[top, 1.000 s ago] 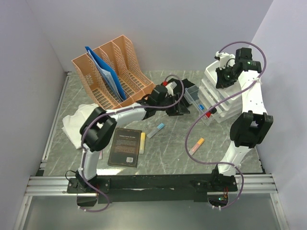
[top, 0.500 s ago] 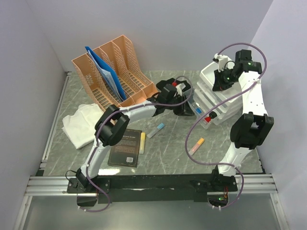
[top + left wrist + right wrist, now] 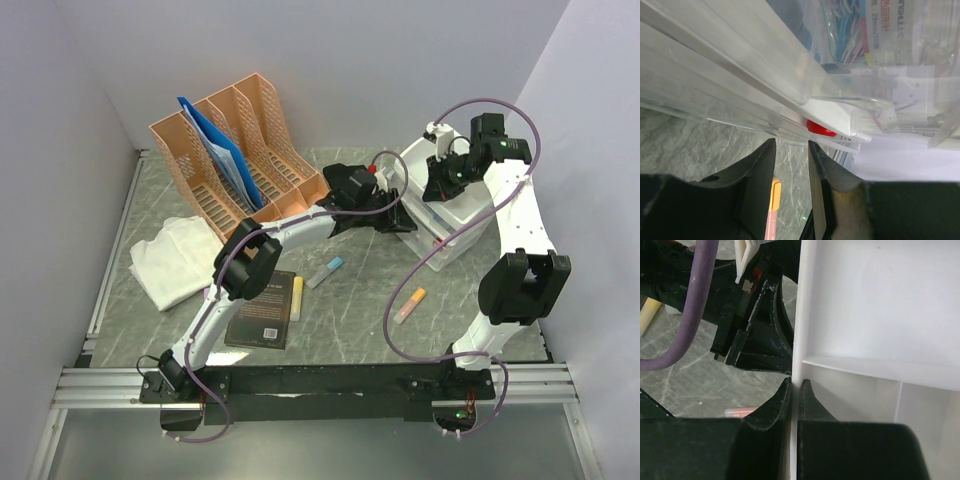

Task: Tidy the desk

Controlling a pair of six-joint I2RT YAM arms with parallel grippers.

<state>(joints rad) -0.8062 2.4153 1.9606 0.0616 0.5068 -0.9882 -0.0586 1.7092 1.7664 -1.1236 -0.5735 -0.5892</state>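
The left arm stretches far right across the desk [image 3: 350, 310], which lies beneath both arms. The left tool [image 3: 790, 145] is slightly parted, gripping nothing, at the front of the clear drawer [image 3: 730, 60]. The right arm arches high, its right tool [image 3: 795, 385] clenched on the wall of the white tray [image 3: 865, 300].

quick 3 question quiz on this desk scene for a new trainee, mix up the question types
1. True or false: the blue folder stands in the orange file rack.
2. Which gripper is shut on the wall of the white tray? A) left gripper B) right gripper
3. Fill in: in the top view, the white cloth lies to the ____ of the black book.
Key: 1 true; 2 B; 3 left.
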